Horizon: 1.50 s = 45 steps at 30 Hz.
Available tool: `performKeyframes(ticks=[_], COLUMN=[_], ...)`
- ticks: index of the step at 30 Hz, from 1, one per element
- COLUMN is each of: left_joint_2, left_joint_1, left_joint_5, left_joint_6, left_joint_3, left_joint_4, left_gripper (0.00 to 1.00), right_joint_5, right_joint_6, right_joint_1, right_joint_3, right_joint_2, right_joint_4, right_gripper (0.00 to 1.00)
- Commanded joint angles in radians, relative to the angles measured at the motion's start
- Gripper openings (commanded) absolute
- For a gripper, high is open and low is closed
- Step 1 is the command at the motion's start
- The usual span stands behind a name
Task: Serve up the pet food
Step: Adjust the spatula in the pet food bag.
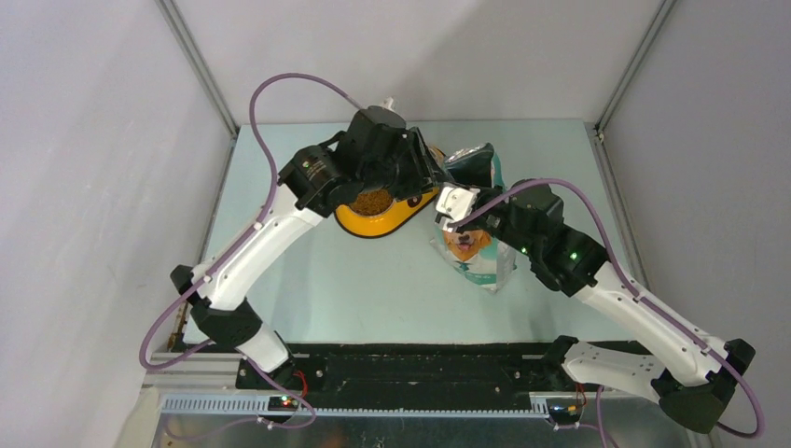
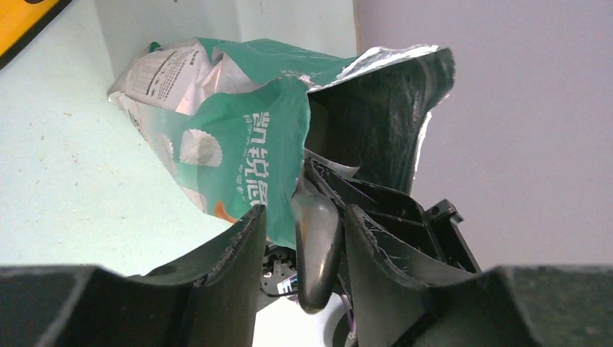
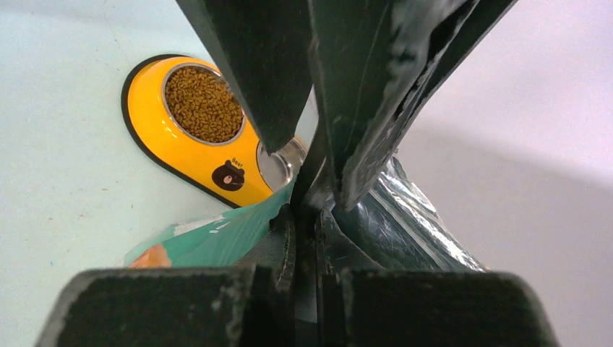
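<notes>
Pet food [image 3: 202, 105]: brown kibble filling one round steel bowl of the yellow feeder [image 3: 155, 134], heaped about level with the rim, no loose pellets visible on the table [image 1: 373, 289]. Second steel bowl [image 3: 278, 166] of the same feeder sits at 4 o'clock of the full one in the right wrist view, mostly hidden behind a finger; contents can't tell. Bear print [image 3: 228, 176] on the yellow rim between the bowls. From the top, the feeder lies a bit toward 11 o'clock of table centre, partly under the left arm. Teal-and-white bag [image 1: 478, 252] with the dog print stands just beside the feeder at its 3 o'clock, mouth open, foil lining showing. Right gripper [image 3: 312, 170]: jaws pinched closed on the bag's top edge, holding the mouth up. Left gripper [image 2: 305, 217] is at the bag mouth, at 2 o'clock of the kibble bowl from the top. Its jaws stand apart on either side of the grey scoop [image 2: 316, 246] handle, with a gap showing on one side, so not clamped. Scoop bowl end hidden; can't tell if it holds kibble.
</notes>
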Motion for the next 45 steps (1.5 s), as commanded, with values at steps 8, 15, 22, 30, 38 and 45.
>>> performKeyframes(ticks=[8,15,22,30,38,45], left_joint_2=[0.018,0.017,0.016,-0.015,-0.068,-0.151], left_joint_1=[-0.025,-0.025,-0.024,-0.025,-0.024,-0.026], left_joint_5=[-0.105,-0.113,-0.071,0.011,0.006,-0.013], left_joint_6=[-0.055,-0.055,-0.029,0.01,0.094,0.205], left_joint_3=[0.022,0.006,-0.007,-0.081,-0.157,-0.254], left_joint_4=[0.003,0.023,0.053,0.132,0.226,0.326], left_gripper=[0.37,0.23,0.0,0.0,0.0,0.0], right_joint_5=[0.127,0.112,0.08,-0.05,-0.059,0.066], right_joint_6=[-0.076,-0.071,-0.042,0.006,0.147,0.661], right_joint_1=[0.018,0.017,0.003,-0.05,-0.091,-0.175], right_joint_3=[-0.001,-0.001,0.0,0.0,0.058,0.375], right_joint_2=[-0.01,-0.023,-0.05,-0.133,-0.168,-0.003], right_joint_4=[0.094,0.084,0.067,0.022,0.0,-0.337], right_gripper=[0.0,0.0,0.24,0.64,0.78,0.86])
